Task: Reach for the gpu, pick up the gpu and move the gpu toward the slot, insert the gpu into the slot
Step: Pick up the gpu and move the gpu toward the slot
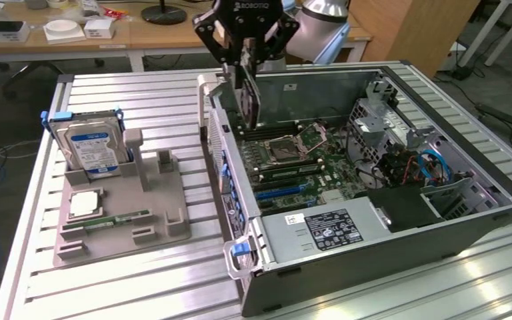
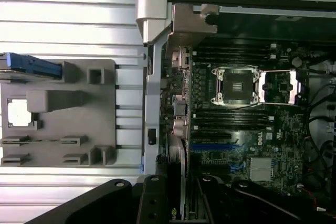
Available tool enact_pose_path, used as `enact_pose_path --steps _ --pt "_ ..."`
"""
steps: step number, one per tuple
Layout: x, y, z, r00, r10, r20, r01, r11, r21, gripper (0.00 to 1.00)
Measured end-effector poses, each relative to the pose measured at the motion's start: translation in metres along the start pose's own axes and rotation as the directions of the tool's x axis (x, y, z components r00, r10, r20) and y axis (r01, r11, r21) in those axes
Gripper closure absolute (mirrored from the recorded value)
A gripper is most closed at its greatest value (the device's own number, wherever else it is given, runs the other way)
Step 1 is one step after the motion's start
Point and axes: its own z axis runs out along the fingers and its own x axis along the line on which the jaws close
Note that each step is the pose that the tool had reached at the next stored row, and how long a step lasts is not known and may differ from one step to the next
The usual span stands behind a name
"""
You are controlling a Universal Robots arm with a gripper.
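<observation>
While the gpu, a thin dark rectangular circuit card with a silver end bracket, hangs edge-on in the black gripper, jaws narrowed onto its upper part, I read this as the carry step. It hovers over the open grey computer case near its rear wall, apart from the long blue plastic slot on the green motherboard. By my judgement the next move calls for squaring the card's edge over that slot.
</observation>
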Motion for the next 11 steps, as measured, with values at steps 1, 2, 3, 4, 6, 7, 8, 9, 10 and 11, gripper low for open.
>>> enact_pose_path --steps 1,2,3,4,6,7,8,9,10,11 --pt "-0.004 0.0000 0.0002 1.0000 0.000 -0.0010 0.000 1.0000 -0.0002 0.74" --pt "-0.009 -0.0001 0.0003 1.0000 0.000 -0.0026 0.000 1.0000 -0.0001 0.74" --pt "-0.014 -0.0001 0.0005 1.0000 0.000 -0.0040 0.000 1.0000 -0.0002 0.74" --pt "-0.018 0.0000 0.0007 1.0000 0.000 -0.0047 0.000 1.0000 -0.0001 0.74" --pt "-0.026 0.0004 0.0012 1.0000 0.000 -0.0048 0.000 1.0000 0.0016 0.74" --pt "-0.030 0.0007 0.0014 1.0000 0.000 -0.0049 0.000 1.0000 0.0032 0.74" --pt "-0.034 0.0010 0.0017 1.0000 0.000 -0.0048 0.000 1.0000 0.0051 0.74" --pt "-0.038 0.0011 0.0019 1.0000 0.000 -0.0048 0.000 1.0000 0.0080 0.74" --pt "-0.042 0.0012 0.0021 1.0000 0.000 -0.0048 0.000 0.9999 0.0121 0.74" --pt "-0.046 0.0013 0.0024 1.0000 0.000 -0.0047 0.000 0.9999 0.0170 0.74"
